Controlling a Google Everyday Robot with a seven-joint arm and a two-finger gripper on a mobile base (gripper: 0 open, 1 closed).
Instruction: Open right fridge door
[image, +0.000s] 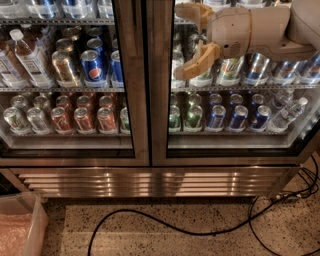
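Gripper (179, 42) at 1 o'clock, jaws spread wide, nothing between them, in front of the glass. Right fridge door (230, 142) spans 12 to 4 o'clock, closed and flush with left door (131, 125).

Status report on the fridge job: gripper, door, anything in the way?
Gripper open, high in front of the right fridge door, near its inner frame. Door shut. Black cable on floor in front.
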